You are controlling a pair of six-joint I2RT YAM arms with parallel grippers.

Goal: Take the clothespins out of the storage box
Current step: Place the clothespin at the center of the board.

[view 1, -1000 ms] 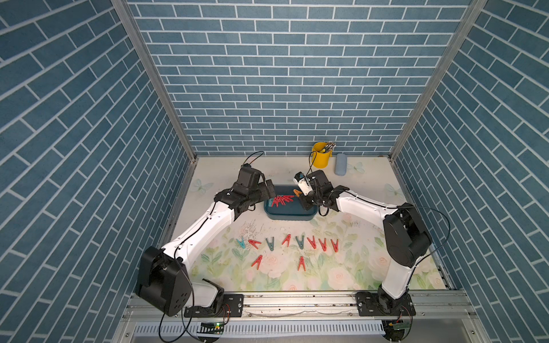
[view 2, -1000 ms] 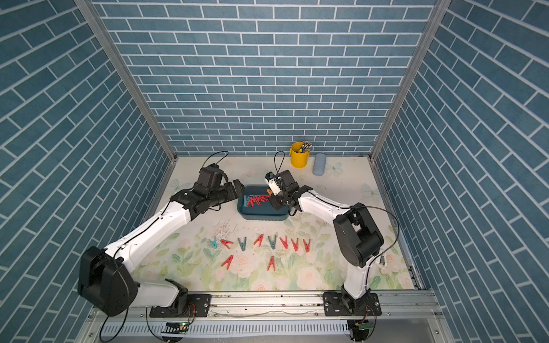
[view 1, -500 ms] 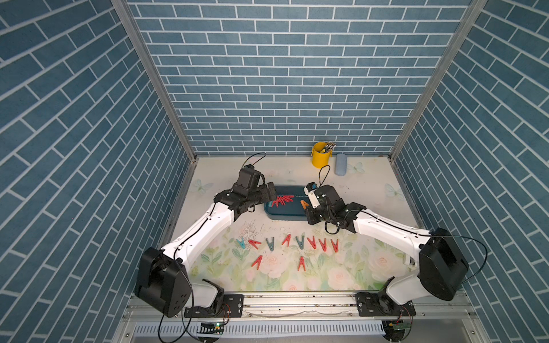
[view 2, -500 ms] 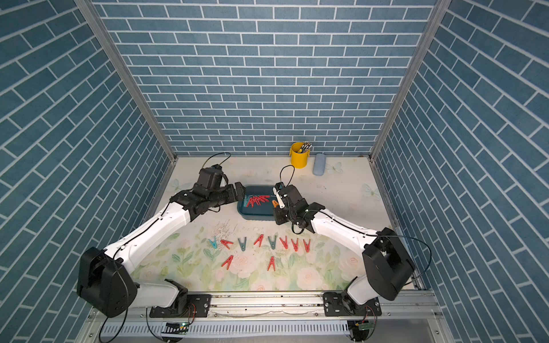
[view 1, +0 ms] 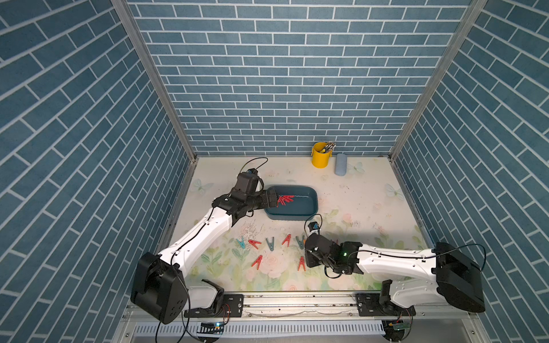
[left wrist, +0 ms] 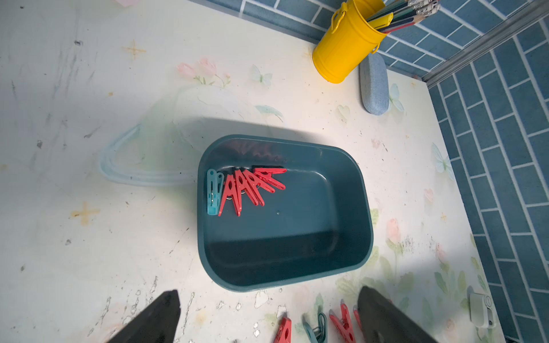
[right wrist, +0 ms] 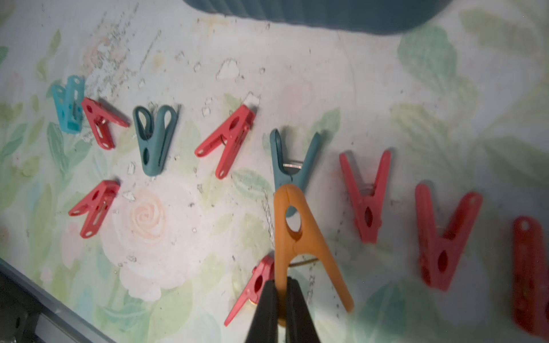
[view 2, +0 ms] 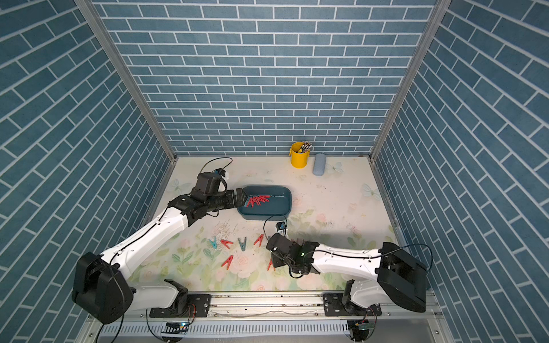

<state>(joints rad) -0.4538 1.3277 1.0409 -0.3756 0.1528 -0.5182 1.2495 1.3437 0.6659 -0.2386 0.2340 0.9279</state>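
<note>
The dark teal storage box (view 1: 314, 205) (view 2: 287, 208) sits mid-table. In the left wrist view its (left wrist: 367, 219) floor holds a fan of red clothespins (left wrist: 249, 187) and a pale teal one (left wrist: 214, 196). My left gripper (view 1: 274, 202) (left wrist: 269, 307) hovers at the box's left end, open and holding nothing. Near the front, my right gripper (view 1: 310, 255) (right wrist: 280, 294) is shut on one leg of an orange clothespin (right wrist: 297, 237), just above the table. Several red and teal clothespins (view 1: 269, 243) (right wrist: 154, 139) lie on the mat around it.
A yellow bucket (view 1: 320, 156) of pencils and a pale blue oblong case (view 1: 340, 164) stand at the back wall. The metal rail (view 1: 297, 300) runs along the table's front edge. Brick-patterned walls close in both sides.
My right arm has swung from the box toward the front, carrying the orange clothespin to the row on the mat. The left gripper stays open at the box's left end.
</note>
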